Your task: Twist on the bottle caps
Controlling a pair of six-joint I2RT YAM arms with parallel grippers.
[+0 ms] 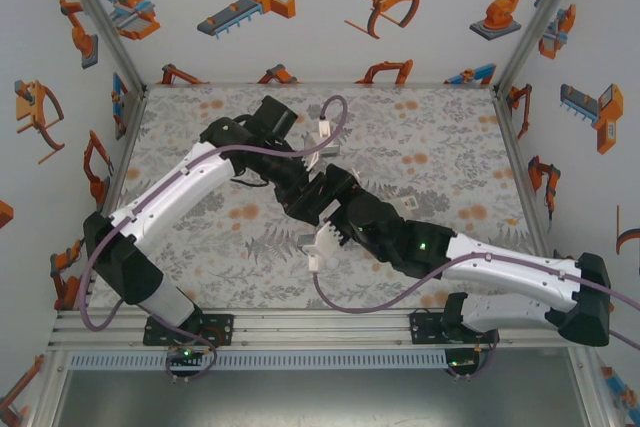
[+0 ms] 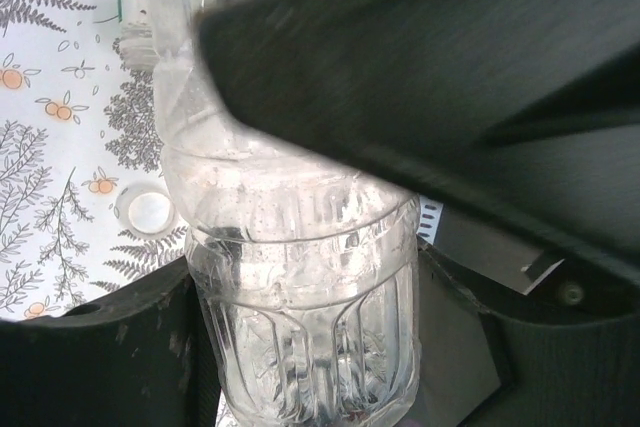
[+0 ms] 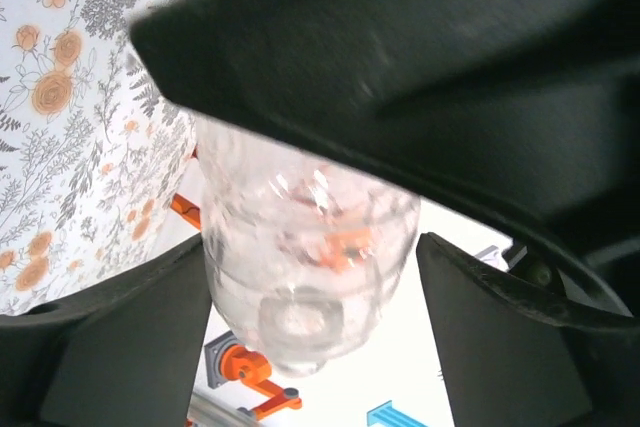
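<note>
A clear ribbed bottle (image 2: 300, 297) stands between the fingers of my left gripper (image 2: 305, 332), and both pads press its sides. In the right wrist view the same kind of clear bottle (image 3: 300, 277) shows its neck end between the fingers of my right gripper (image 3: 310, 317); a strip of daylight separates it from the right finger (image 3: 500, 347). Seen from above, the left gripper (image 1: 300, 195) and right gripper (image 1: 330, 222) meet over the middle of the table. One white bottle cap (image 2: 150, 210) lies open side up on the cloth, left of the held bottle.
The floral tablecloth (image 1: 430, 147) covers the table inside white walls with robot pictures. Part of another clear bottle (image 2: 135, 17) lies on the cloth at the upper left of the left wrist view. A dark arm body (image 2: 450, 77) hangs close over the held bottle.
</note>
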